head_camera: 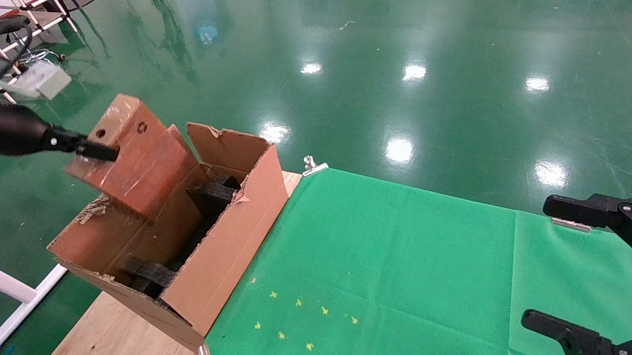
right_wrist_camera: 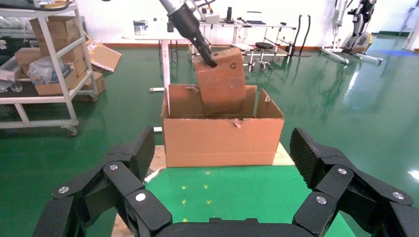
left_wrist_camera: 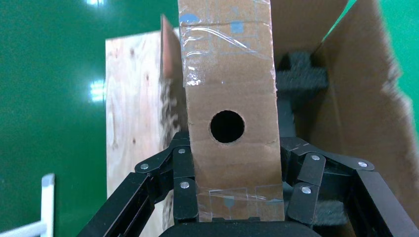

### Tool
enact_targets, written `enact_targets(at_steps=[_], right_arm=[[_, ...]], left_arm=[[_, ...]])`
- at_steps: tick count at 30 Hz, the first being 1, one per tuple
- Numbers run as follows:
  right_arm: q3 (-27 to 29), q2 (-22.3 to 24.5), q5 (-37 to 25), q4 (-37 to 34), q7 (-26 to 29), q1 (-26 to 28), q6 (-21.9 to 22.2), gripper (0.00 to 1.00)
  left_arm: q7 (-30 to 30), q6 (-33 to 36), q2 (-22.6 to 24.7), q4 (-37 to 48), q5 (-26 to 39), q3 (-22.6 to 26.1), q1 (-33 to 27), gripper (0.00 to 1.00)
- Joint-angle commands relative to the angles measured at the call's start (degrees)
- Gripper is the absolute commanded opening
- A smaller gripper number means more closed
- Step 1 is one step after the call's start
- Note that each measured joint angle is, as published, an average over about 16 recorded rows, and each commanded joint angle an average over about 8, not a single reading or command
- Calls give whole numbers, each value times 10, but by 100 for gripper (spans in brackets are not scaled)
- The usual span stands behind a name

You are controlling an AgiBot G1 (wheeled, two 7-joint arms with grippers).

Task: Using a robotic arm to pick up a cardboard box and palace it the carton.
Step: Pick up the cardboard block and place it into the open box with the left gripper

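Observation:
My left gripper (head_camera: 100, 150) is shut on the small reddish-brown cardboard box (head_camera: 138, 158), gripping its end near the round hole. The box hangs tilted, its lower end dipped into the far left part of the large brown carton (head_camera: 229, 243). Black foam blocks (head_camera: 216, 191) lie inside the carton. In the left wrist view the black fingers (left_wrist_camera: 184, 197) clamp both sides of the box (left_wrist_camera: 230, 94). The right wrist view shows the box (right_wrist_camera: 222, 81) over the carton (right_wrist_camera: 222, 140). My right gripper (head_camera: 560, 265) is open and empty at the table's right edge; it also shows in its wrist view (right_wrist_camera: 223, 148).
The carton stands on a wooden board (head_camera: 111, 330) at the left of the green cloth (head_camera: 397, 264). A metal clip (head_camera: 314, 166) holds the cloth's far edge. Small yellow marks (head_camera: 300, 324) dot the cloth. A shelf trolley (right_wrist_camera: 44, 64) stands behind on the green floor.

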Motion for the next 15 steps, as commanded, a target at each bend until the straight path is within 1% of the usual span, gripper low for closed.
enact_targets(at_steps=[1,7,15], right_arm=[[0,0,0,0,0,0,0,100],[0,0,0,0,0,0,0,100],[0,0,0,0,0,0,0,100]], left_arm=[[22,-5,4,27,2,2,3,0],[53,-36,19,78,7,4,15,0],[69,-99,36,117,9,5,41,0]])
